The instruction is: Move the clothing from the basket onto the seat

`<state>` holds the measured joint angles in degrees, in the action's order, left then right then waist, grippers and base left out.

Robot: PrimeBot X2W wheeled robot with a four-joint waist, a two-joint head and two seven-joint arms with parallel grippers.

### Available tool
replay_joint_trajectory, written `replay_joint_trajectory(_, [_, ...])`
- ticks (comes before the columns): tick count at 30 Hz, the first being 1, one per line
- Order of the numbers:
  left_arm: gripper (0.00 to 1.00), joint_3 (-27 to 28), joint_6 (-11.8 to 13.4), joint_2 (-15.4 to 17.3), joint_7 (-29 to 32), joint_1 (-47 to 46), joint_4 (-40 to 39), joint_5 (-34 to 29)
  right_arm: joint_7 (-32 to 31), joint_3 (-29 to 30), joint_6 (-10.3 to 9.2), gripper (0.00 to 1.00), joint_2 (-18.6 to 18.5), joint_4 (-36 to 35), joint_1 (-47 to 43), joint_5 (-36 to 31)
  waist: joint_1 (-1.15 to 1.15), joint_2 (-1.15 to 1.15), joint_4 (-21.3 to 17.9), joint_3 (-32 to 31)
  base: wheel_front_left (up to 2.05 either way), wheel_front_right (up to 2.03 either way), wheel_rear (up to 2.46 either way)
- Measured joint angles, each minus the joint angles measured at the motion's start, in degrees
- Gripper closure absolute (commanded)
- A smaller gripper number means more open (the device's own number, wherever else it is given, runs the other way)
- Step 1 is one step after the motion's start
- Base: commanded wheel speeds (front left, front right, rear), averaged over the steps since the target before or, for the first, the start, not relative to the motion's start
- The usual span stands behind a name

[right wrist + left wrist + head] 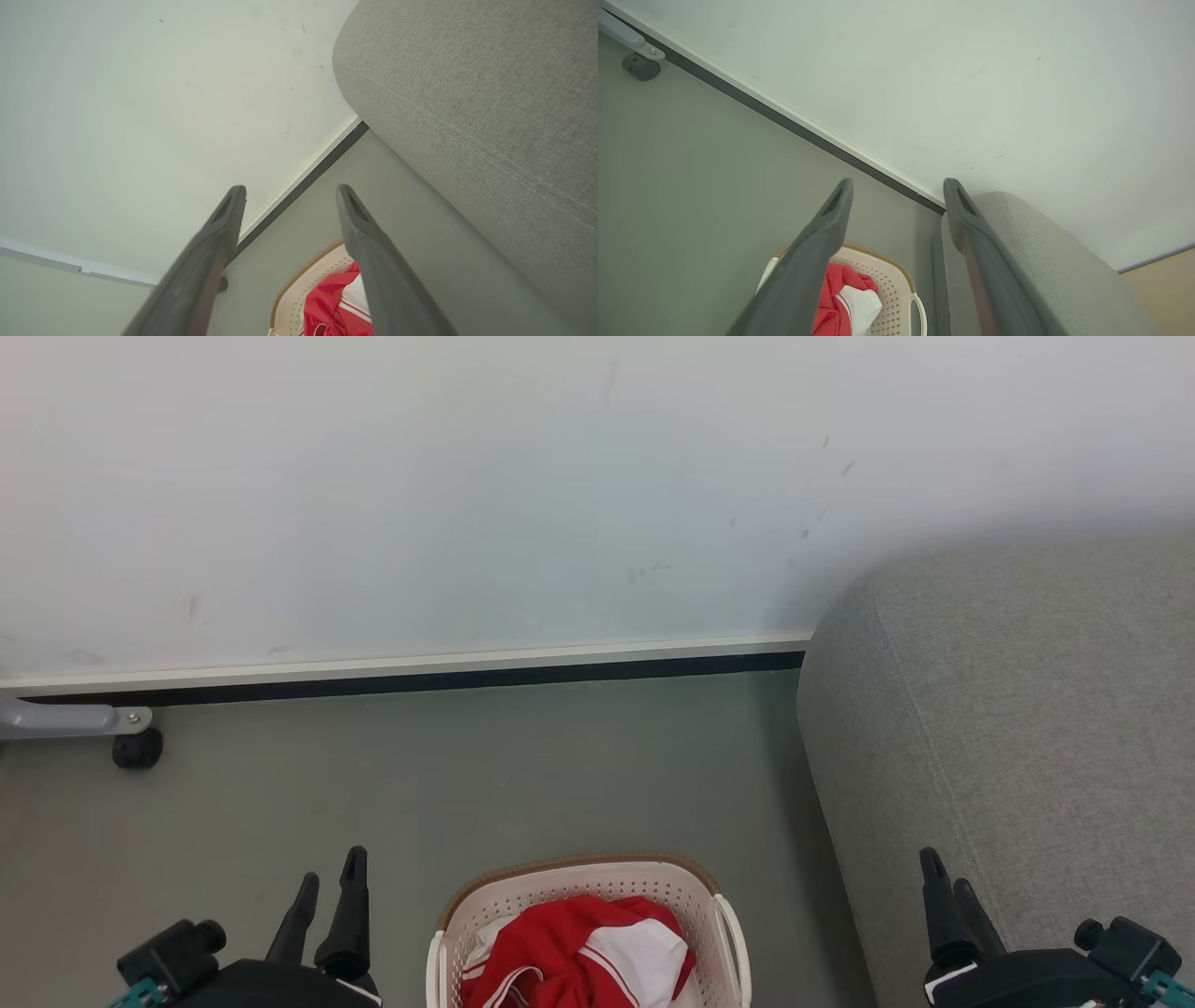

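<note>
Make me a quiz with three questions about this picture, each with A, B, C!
1. Where is the basket? A on the floor, left of the sofa; B on the sofa; C on a table.
2. What colours is the clothing? A blue, yellow; B red, white; C green.
3. The left gripper is: A open, empty; B shut on clothing; C shut on the basket.
Answers: A, it stands on the floor beside the sofa; B, red cloth with white parts; A, its fingers are apart, nothing between.
</note>
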<state>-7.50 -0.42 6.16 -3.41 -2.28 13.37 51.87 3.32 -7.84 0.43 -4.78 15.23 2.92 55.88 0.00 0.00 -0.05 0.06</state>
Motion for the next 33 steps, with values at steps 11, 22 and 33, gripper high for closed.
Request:
replay_joint_trajectory(11, [0.00,-0.29,1.52,0.58,-1.83,0.18,-1.00,-9.21,1.99,-2.46,-1.41,0.00,-0.59,-0.70,0.02,-8.02,0.00,0.00,-0.09,-0.04,0.00,0.00,0.00])
replay_joint_trajectory(22, [0.00,-0.51,2.97,0.53,-3.97,0.50,-2.31,-18.98,4.16,-5.06,-2.93,0.00,-1.15,-1.47,0.03,-16.68,0.00,0.00,-0.18,-0.01,0.00,0.00,0.00])
replay_joint_trajectory(33, [0.00,-0.60,4.49,0.00,-6.34,0.88,-3.64,-28.20,6.43,-7.42,-4.17,0.00,-1.71,-2.14,0.07,-24.60,0.00,0.00,-0.44,0.04,0.00,0.00,0.00])
